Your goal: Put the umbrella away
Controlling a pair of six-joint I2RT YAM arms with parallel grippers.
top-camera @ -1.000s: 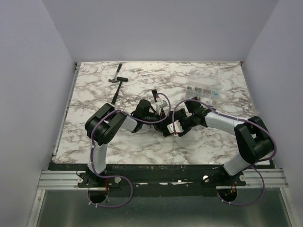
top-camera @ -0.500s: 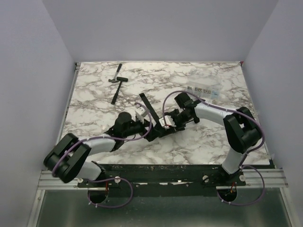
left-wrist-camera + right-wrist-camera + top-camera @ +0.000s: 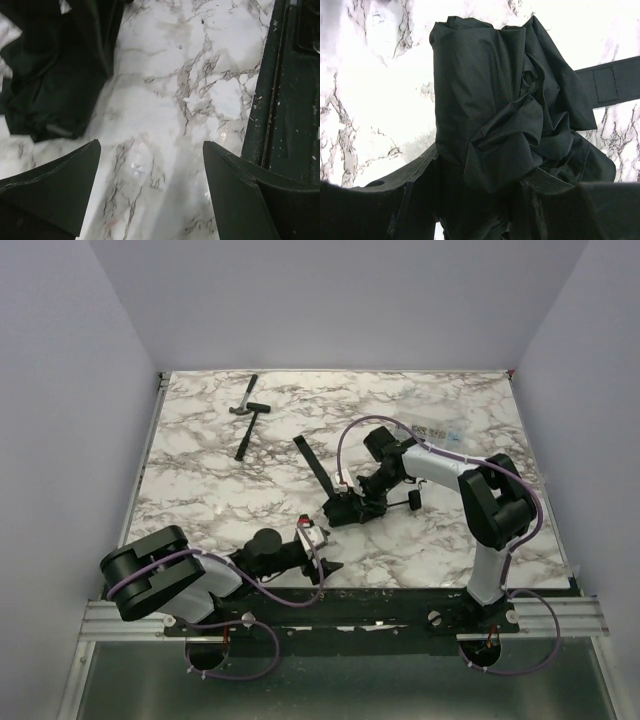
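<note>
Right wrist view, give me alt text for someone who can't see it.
The right gripper clamps a bunched black umbrella, its crumpled fabric filling the frame. A flat black strap runs off to the right over the white marble table.

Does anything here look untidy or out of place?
Yes. The umbrella in the right gripper has its fabric bunched in loose folds, not wrapped smooth, and its strap sticks out loose to one side.

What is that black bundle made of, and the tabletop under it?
The umbrella looks like thin matte woven fabric, perhaps nylon or polyester: it bunches in soft creased folds. The table looks like polished marble, white with grey veins and a faint sheen, though it may be printed laminate.
</note>
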